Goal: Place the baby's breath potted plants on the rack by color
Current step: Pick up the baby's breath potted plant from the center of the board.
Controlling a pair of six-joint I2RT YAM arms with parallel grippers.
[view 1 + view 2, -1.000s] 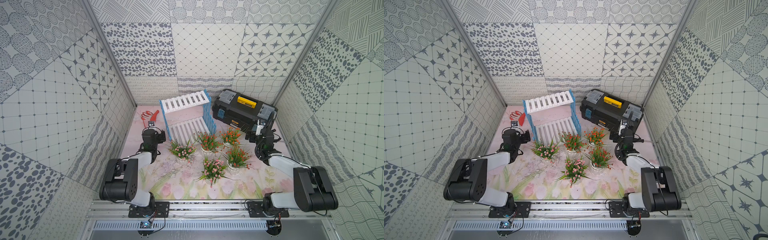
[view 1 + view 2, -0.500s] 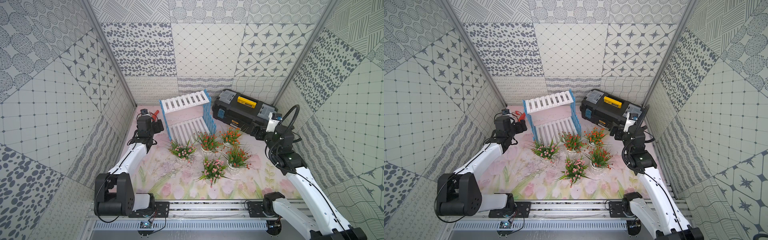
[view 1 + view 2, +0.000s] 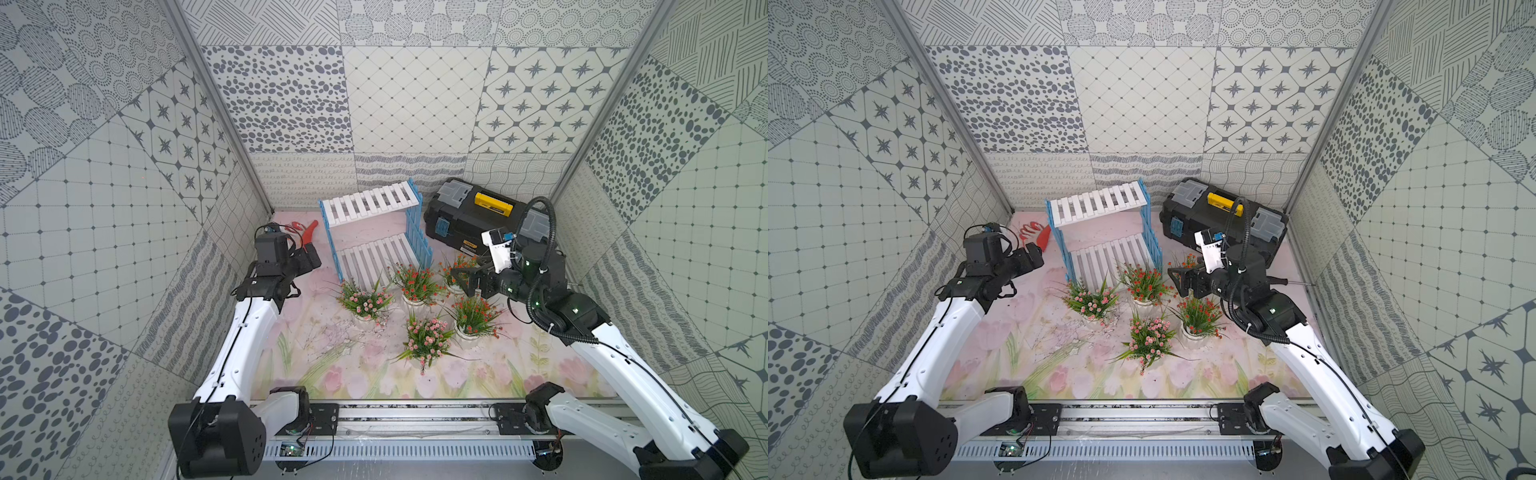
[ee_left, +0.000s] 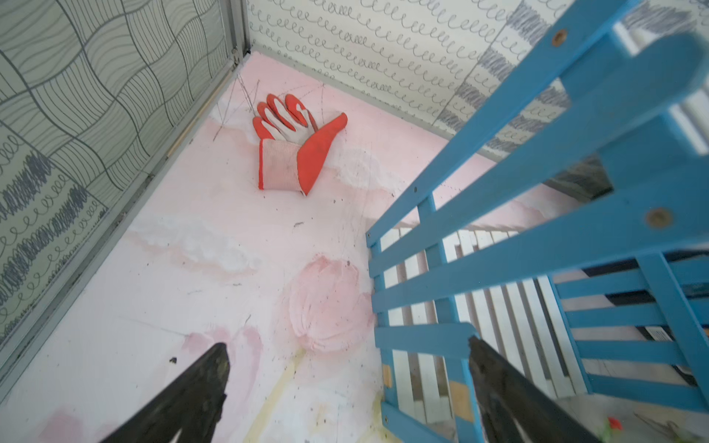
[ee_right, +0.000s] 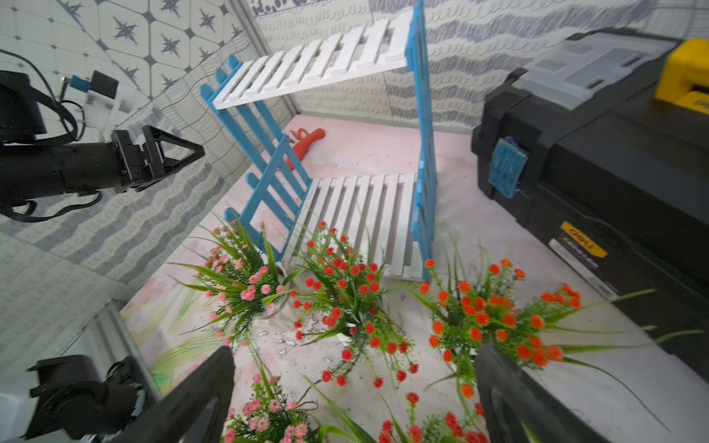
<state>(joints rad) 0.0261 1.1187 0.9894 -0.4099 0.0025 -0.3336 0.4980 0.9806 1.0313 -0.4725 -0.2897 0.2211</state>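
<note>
Right wrist view: five plants [image 5: 345, 291] stand on the desk [image 5: 383, 149] in front of the bare rack [image 5: 360, 214]. They look light, with floppy leaves, so grip the stiff pot. The right gripper [image 5: 353, 358] hovers over them, wide open and empty. The left gripper [image 4: 347, 345], also open and empty, is beside the rack.

Crowded at frame centre in a top view with five potted plants [image 3: 417, 284], packed leaf to leaf just in front of the rack [image 3: 370, 203], only narrow gaps between. Hemmed in at upper right by the black toolbox [image 3: 465, 216], just beside the rack. Bare on both rack shelves. Open across the floor [image 3: 299, 357] at lower left. Broken at upper left by a flat red glove [image 3: 305, 232].
</note>
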